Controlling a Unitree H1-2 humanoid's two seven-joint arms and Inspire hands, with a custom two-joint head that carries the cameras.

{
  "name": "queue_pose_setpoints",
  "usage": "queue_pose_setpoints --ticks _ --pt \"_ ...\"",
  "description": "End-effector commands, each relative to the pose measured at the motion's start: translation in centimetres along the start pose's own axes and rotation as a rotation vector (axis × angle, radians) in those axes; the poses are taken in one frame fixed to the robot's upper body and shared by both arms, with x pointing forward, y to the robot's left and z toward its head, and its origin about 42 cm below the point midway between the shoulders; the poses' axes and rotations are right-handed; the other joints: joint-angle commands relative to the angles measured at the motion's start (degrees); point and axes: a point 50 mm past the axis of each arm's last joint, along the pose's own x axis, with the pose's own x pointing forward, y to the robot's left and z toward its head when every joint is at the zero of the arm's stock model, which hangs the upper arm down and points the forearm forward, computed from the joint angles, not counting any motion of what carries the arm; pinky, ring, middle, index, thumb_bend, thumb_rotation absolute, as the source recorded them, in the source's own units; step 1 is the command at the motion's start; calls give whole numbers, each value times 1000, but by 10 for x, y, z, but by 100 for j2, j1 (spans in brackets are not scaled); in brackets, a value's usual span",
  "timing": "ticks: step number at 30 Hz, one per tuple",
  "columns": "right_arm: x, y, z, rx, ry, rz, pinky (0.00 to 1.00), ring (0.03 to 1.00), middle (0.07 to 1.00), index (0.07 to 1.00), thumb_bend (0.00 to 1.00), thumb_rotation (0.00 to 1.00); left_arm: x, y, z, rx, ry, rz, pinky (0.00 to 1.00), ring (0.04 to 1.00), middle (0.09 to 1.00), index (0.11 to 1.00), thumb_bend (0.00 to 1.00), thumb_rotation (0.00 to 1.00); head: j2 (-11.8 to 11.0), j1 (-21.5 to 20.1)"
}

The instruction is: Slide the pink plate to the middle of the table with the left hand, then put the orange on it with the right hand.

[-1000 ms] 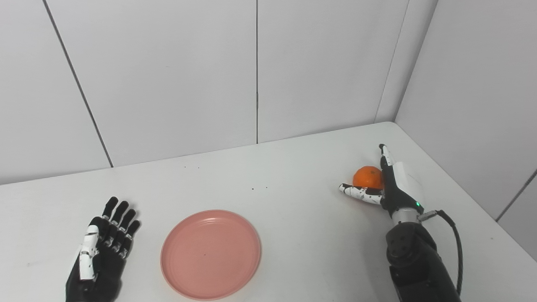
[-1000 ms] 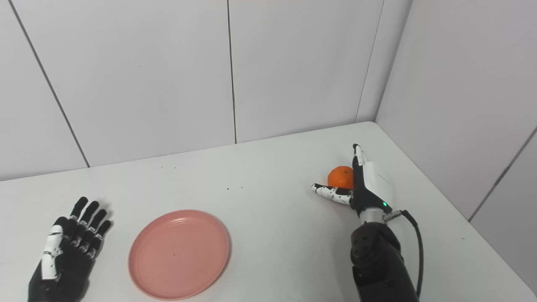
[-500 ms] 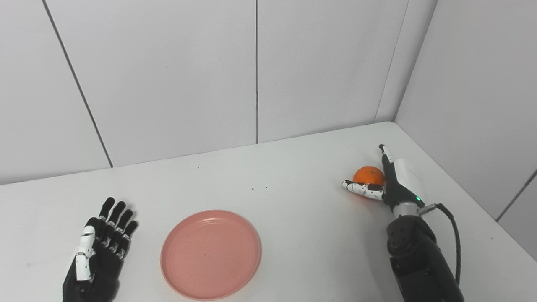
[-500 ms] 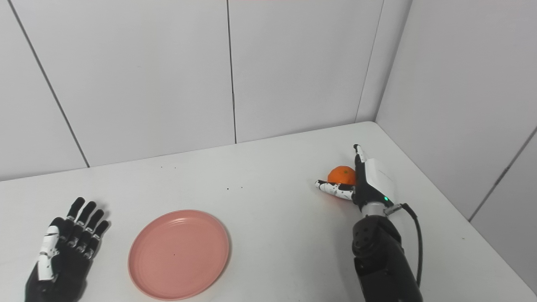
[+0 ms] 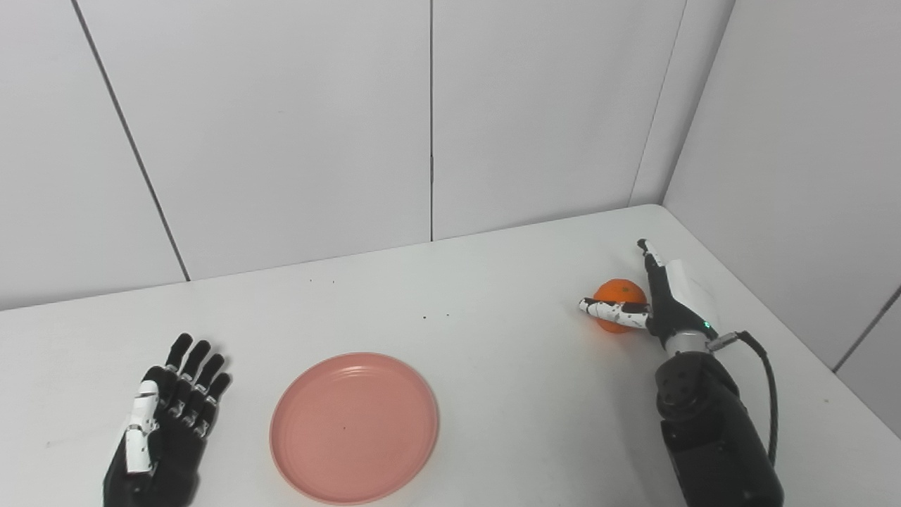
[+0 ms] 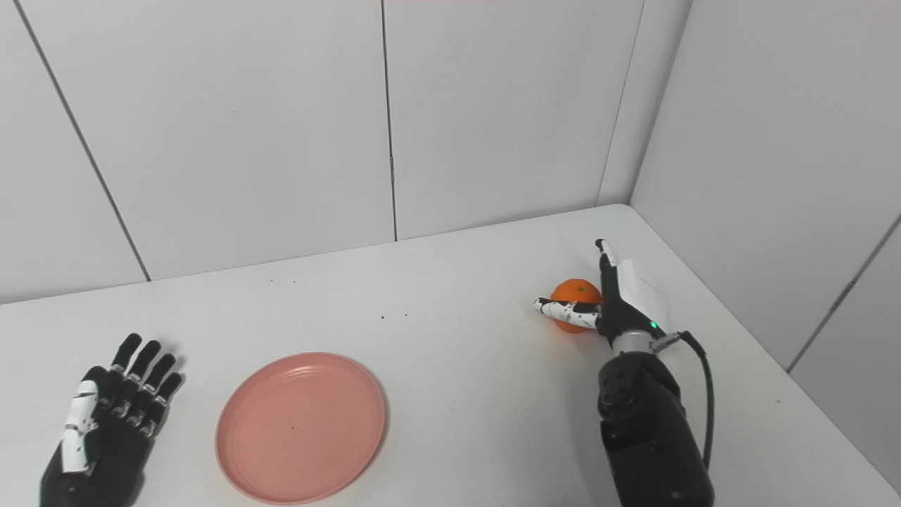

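Observation:
The pink plate (image 5: pixel 354 427) lies flat near the table's front edge, left of centre, with nothing on it. My left hand (image 5: pixel 165 415) rests open to its left, palm up with fingers spread, a gap away from the rim. The orange (image 5: pixel 619 290) sits on the table at the far right. My right hand (image 5: pixel 663 303) stands edge-up against its right side. The thumb crosses in front of the fruit and the fingers (image 5: pixel 649 255) stretch straight past it, not curled around it. I see no closed hold on the orange.
The white table (image 5: pixel 493 352) meets white wall panels at the back and on the right, and the orange is close to that right corner. A black cable (image 5: pixel 764 380) loops off my right forearm. A few dark specks dot the tabletop.
My right hand has moved forward and lower, so the thumb now lies across the orange's front instead of below it. My left hand has drawn back a little. The plate has not moved.

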Motion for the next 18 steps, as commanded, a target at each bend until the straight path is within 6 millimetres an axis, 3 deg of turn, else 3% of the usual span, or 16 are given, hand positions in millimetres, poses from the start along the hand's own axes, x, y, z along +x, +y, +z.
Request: queue_pose_setpoints --ticks 1,10,18 --pt "7 -20 16 -18 -37 -51 726 866 915 932 1000 452 -13 11 -20 -21 111 59 1000 989 1000 998 343 1000 12 -3" --pt "9 -18 19 -67 -10 -1 745 866 907 910 1000 434 -13 8 -18 -26 113 66 1000 996 1000 1000 323 1000 40 35" --pt "11 -16 18 -55 16 10 669 823 871 902 1000 388 -14 7 -17 -24 109 62 1000 1000 1000 1000 315 1000 40 39"
